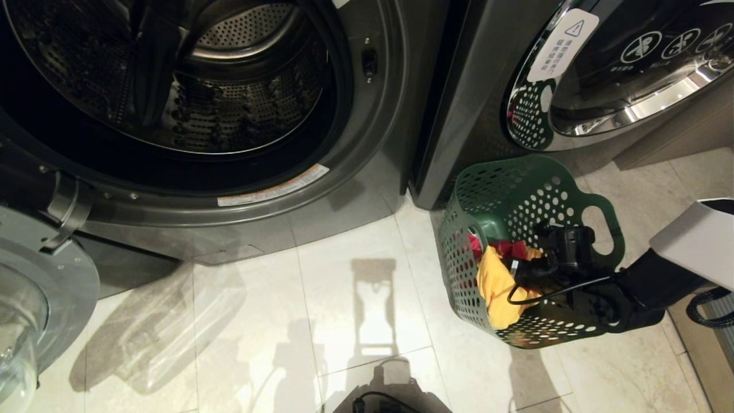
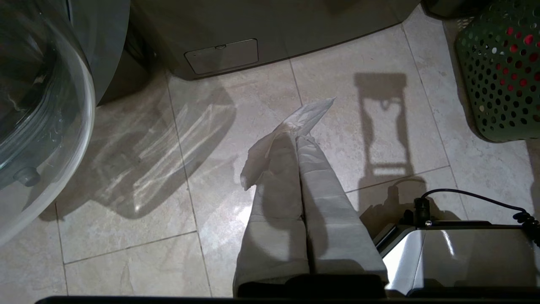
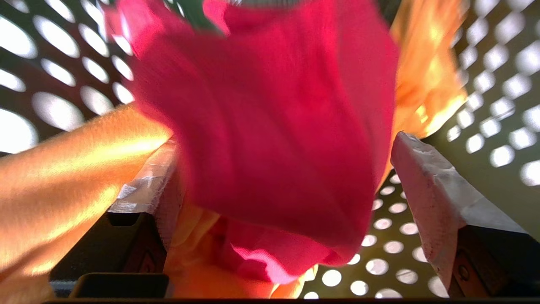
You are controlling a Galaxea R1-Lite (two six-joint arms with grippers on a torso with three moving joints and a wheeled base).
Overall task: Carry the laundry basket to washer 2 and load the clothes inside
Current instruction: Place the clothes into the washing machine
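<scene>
The right end effector (image 3: pixel 278 177) is being held spread wide inside the laundry basket (image 1: pixel 504 195), the red garment (image 3: pixel 274 126) lying between its fingers (image 3: pixel 426 190). Fabric should be gathered deep before closing. The left end effector (image 2: pixel 297 135) is being kept pressed together over the floor.

In the head view the right gripper (image 1: pixel 530 261) is sunk among clothes in the laundry basket (image 1: pixel 487 189) — its fingertips hidden. The open washer (image 1: pixel 355 172) is cut off by the top edge, no numeral in sight. The right wrist view blurs a red garment (image 3: pixel 274 126) — what kind, unclear
</scene>
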